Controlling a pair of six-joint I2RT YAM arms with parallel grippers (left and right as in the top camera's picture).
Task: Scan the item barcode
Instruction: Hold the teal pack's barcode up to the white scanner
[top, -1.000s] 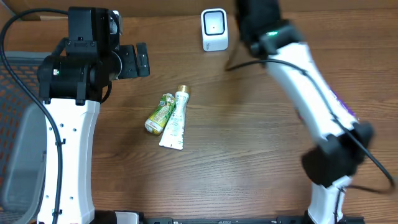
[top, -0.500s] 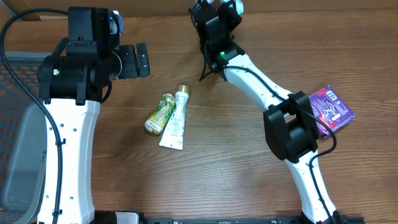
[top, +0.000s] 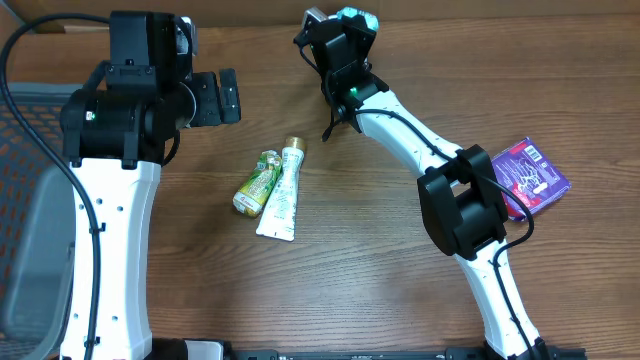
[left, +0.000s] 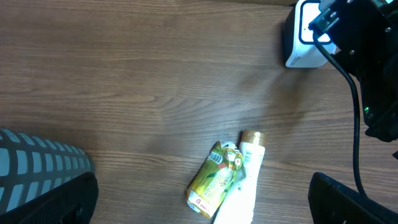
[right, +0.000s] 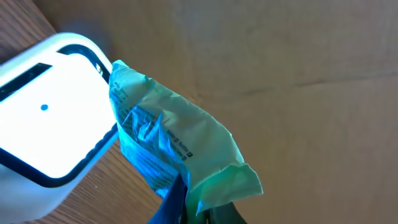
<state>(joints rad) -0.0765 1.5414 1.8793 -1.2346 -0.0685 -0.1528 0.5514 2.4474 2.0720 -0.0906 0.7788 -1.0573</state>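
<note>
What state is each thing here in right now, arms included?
right gripper: shut on the green packet.
green packet: held crumpled beside the scanner.
scanner: upright, face bright white.
left gripper: open, empty.
yellow-green pouch: lying flat against the white tube.
white tube: lying flat, capped.
purple packet: lying flat.

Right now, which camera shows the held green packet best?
The right wrist view: the green packet looms large, pinched in the right gripper beside the white scanner. Overhead shows only a teal sliver; the left wrist view hides it behind the arm.
</note>
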